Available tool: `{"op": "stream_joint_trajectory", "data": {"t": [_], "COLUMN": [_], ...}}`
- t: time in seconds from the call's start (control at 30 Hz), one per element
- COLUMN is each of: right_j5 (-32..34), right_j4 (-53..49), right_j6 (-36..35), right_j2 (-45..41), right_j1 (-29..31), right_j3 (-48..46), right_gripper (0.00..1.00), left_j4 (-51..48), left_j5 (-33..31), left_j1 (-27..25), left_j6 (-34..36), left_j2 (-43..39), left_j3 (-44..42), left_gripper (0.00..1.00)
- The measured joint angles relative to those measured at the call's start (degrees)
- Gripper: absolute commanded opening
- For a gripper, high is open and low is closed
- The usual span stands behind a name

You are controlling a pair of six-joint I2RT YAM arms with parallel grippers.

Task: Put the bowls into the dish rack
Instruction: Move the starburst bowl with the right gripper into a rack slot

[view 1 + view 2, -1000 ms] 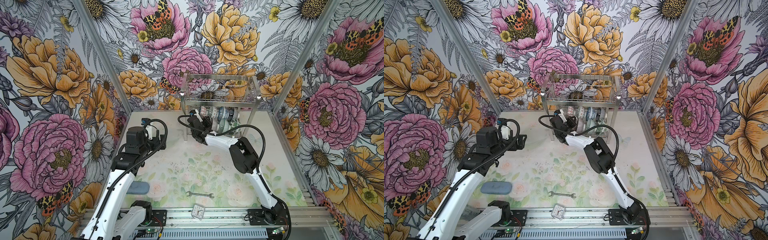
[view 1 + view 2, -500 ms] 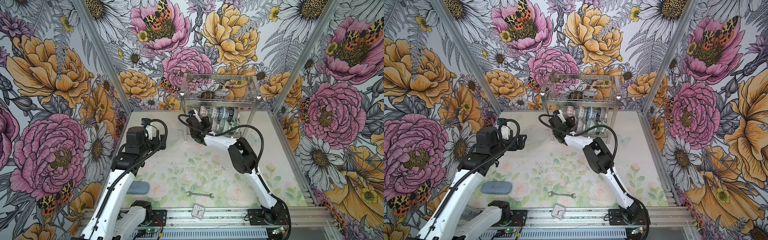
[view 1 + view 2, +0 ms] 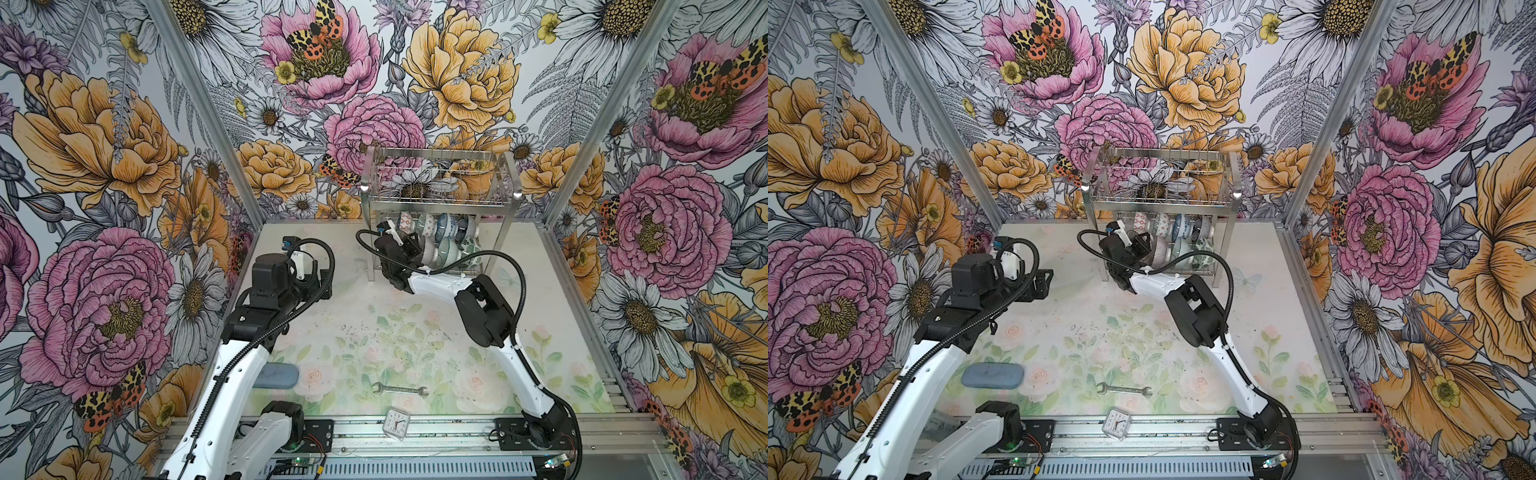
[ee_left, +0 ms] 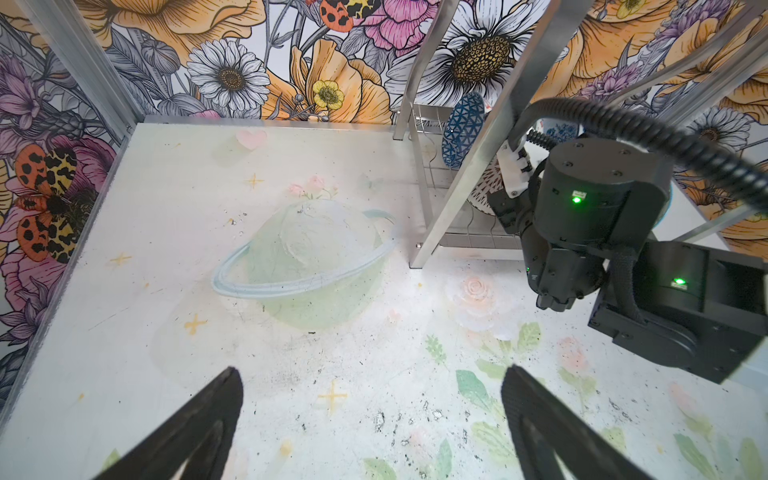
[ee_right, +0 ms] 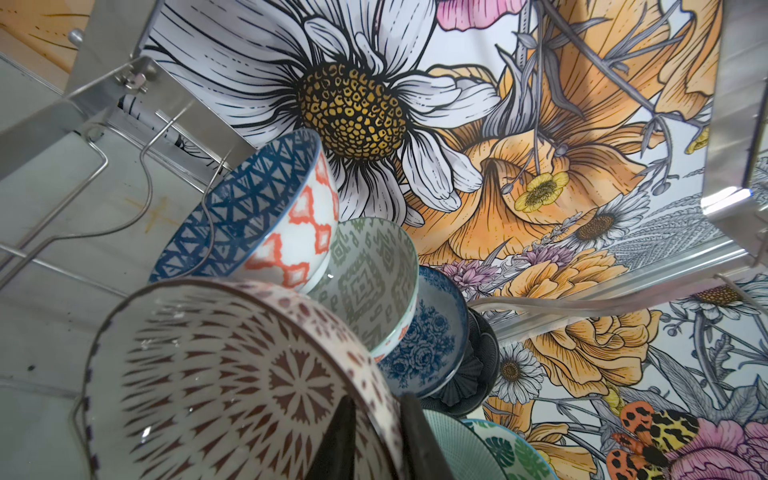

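The dish rack [image 3: 440, 203] [image 3: 1158, 203] stands at the back of the table, and several bowls lean in rows on its lower tier. My right gripper [image 5: 376, 399] [image 3: 415, 249] reaches into that tier at the front left. Its fingers straddle the rim of a white bowl with brown markings [image 5: 232, 374] [image 3: 1160, 251], one inside and one outside, a narrow gap apart. Whether they still press the rim I cannot tell. Behind it lean a blue-lattice bowl [image 5: 257, 208], a grey-green patterned bowl [image 5: 365, 278] and a blue floral bowl [image 5: 428, 340]. My left gripper [image 4: 370, 374] [image 3: 322, 278] hangs open over bare table, holding nothing.
A wrench [image 3: 401, 389], a small clock [image 3: 397, 423] and a grey-blue case [image 3: 278, 376] lie near the table's front edge. The rack's square leg [image 4: 465, 166] stands close beside my right wrist. Patterned walls enclose the table on three sides.
My right gripper has shifted a little at the rack's lower tier, staying at the brown-marked bowl. The left arm has not moved.
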Motion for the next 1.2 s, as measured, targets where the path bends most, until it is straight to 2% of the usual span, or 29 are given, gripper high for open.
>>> {"op": "stream_joint_trajectory", "data": {"t": [0.4, 0.6, 0.7, 0.73, 0.83, 0.93, 1.1, 1.2], "right_j5": [-1.81, -3.69, -4.79, -5.29, -6.45, -7.52, -9.25, -10.58], "right_j4": [3.45, 4.11, 4.04, 4.02, 3.56, 3.02, 2.14, 2.01], "right_j6": [-0.61, -0.42, -0.13, 0.07, 0.57, 0.9, 1.95, 2.47], "right_j2": [-0.33, -0.61, -1.18, -1.44, -2.58, -4.52, -9.09, -12.79], "right_j1": [1.68, 1.55, 1.57, 1.57, 1.68, 1.95, 2.14, 2.14], "right_j3": [-1.84, -3.48, -4.48, -4.9, -6.36, -8.09, -10.8, -13.16], "right_gripper": [0.28, 0.36, 0.45, 0.53, 0.71, 0.84, 0.99, 1.0], "left_j4": [0.0, 0.0, 0.0, 0.0, 0.0, 0.02, 0.0, 0.02], "left_j5": [0.48, 0.63, 0.63, 0.66, 0.68, 0.81, 0.81, 0.81], "left_j1": [0.0, 0.0, 0.0, 0.0, 0.0, 0.0, 0.0, 0.0], "left_j6": [0.0, 0.0, 0.0, 0.0, 0.0, 0.0, 0.0, 0.0], "left_j2": [0.0, 0.0, 0.0, 0.0, -0.02, -0.17, -0.72, -0.76], "left_j3": [0.0, 0.0, 0.0, 0.0, 0.0, -0.11, -0.72, -0.83], "left_gripper": [0.99, 0.99, 0.99, 0.99, 0.99, 0.99, 0.99, 0.99]}}
